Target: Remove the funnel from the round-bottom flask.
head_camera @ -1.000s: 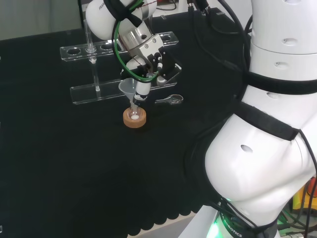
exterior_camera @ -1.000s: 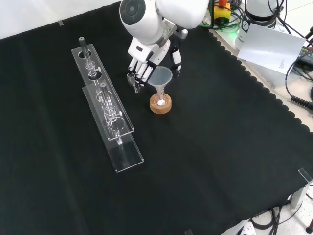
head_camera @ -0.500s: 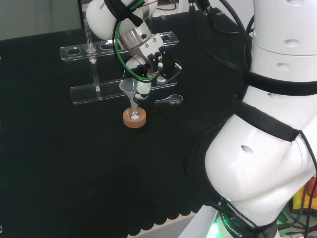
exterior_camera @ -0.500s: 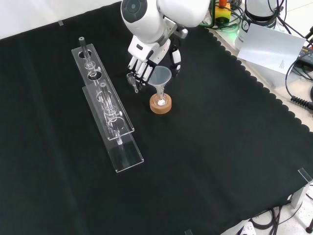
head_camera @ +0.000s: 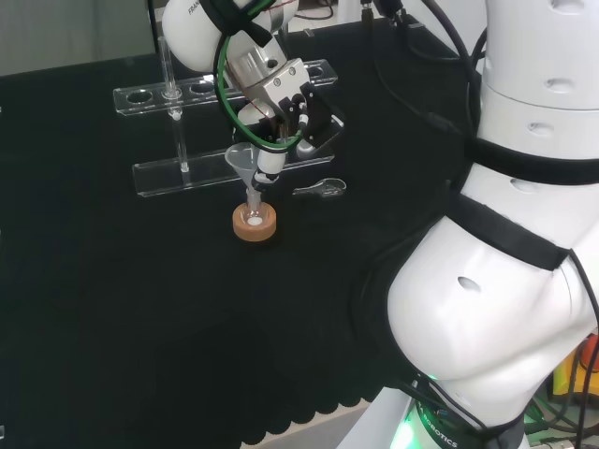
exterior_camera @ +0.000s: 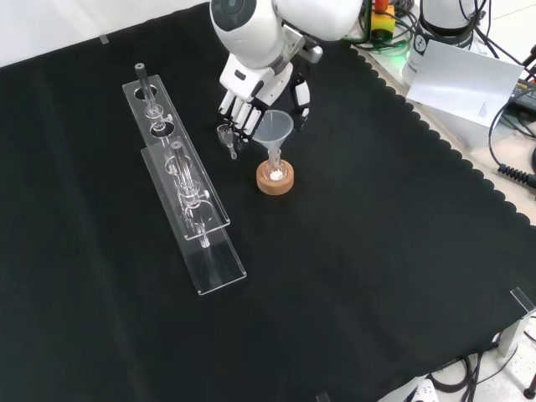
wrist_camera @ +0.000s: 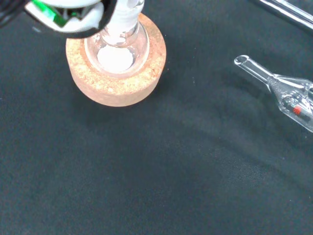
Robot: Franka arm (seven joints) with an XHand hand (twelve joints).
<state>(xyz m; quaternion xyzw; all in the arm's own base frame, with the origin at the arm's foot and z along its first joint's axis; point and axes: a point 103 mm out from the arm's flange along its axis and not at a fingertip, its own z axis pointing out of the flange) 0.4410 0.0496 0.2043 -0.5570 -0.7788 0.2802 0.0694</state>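
Tan cork ring (wrist_camera: 115,63) (speckled), black cloth (exterior_camera: 360,276), translucent pale funnel (exterior_camera: 273,131), black-and-white hand (exterior_camera: 251,99).

Even overhead light, black cloth (exterior_camera: 352,276) matte, shadows faint; wrist view's upper left blurred; flask (wrist_camera: 117,46) glints.

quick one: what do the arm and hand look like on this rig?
Glossy white arm with rounded links, black bands at the joints and a round grey cap on one link. Green and black cables loop to the wrist. The hand has white fingers with black segments.
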